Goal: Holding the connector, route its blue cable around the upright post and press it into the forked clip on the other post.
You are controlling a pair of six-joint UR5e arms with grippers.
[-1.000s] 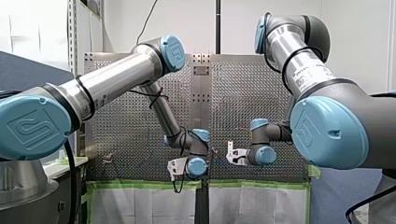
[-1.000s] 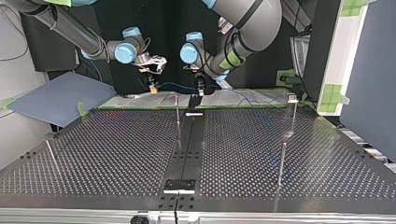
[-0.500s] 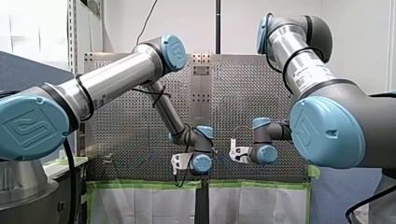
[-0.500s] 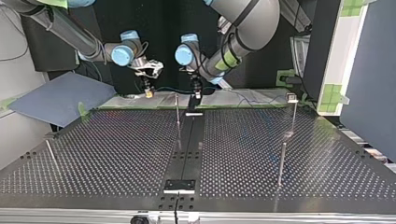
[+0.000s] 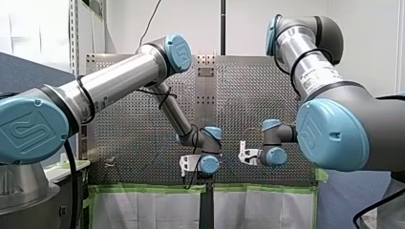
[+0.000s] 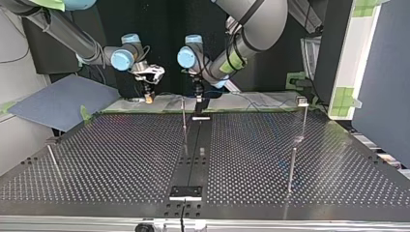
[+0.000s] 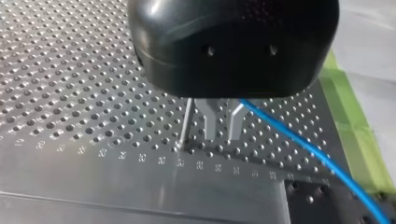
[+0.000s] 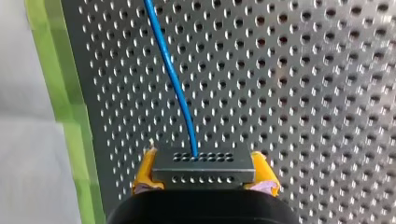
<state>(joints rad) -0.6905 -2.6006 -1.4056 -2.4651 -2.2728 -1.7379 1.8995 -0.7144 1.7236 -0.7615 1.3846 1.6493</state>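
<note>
My right gripper (image 8: 204, 179), its yellow pads (image 8: 144, 170) clamped on the dark connector (image 8: 203, 163), has the blue cable (image 8: 173, 79) running straight ahead over the perforated table (image 8: 303, 93), while my left gripper (image 7: 222, 128) hangs with metal fingers (image 7: 209, 123) parted, the cable passing beside one finger and an upright post (image 7: 185, 123) just beside the other.

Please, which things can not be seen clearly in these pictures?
Forked clip: top view, too small to show its fork.
Blue cable: left wrist view, the black body of my left gripper hides where it starts; the edge cuts off its other end.
Connector: right wrist view, my right gripper hides its rear part.
</note>
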